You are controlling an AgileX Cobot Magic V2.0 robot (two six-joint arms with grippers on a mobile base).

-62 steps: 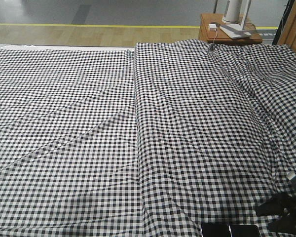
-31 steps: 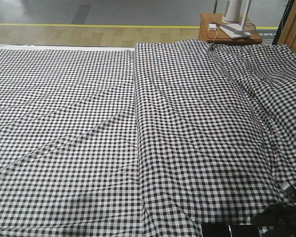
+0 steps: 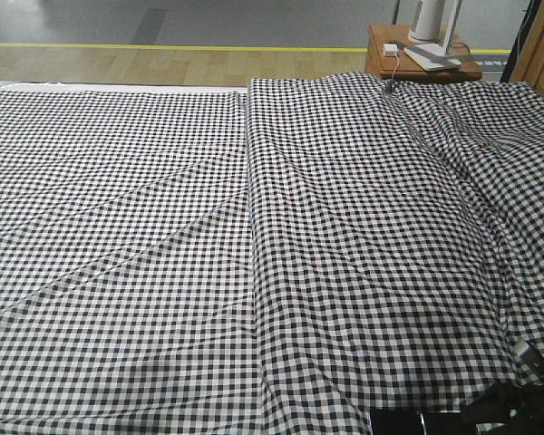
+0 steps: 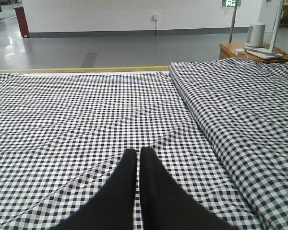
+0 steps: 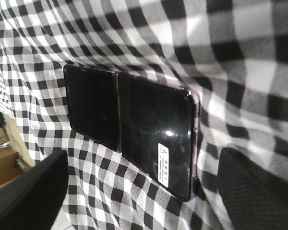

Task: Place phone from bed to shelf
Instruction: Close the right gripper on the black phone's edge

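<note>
The phone (image 5: 134, 127) lies flat on the bed (image 5: 221, 57), black and glossy with a seam across its middle, a pinkish rim and a small white sticker. My right gripper (image 5: 141, 160) is open just above it; one finger (image 5: 31, 191) is off its left side and the other (image 5: 259, 191) is past its right end, neither touching. In the front view the phone (image 3: 394, 424) shows at the bottom edge, partly covered by my right gripper (image 3: 494, 415). My left gripper (image 4: 138, 154) hovers shut over the bed (image 4: 86, 110), holding nothing. The shelf is out of view.
A long raised fold (image 3: 254, 227) runs down the middle of the bed. At the far right corner a small brown bedside table (image 3: 381, 56) carries a white device (image 3: 428, 23) and a charger. Grey floor with a yellow line (image 3: 163, 45) lies beyond the bed.
In the front view my right gripper has dropped lower and shifted left toward the phone, now covering its right part. The phone and the left arm have not moved.
</note>
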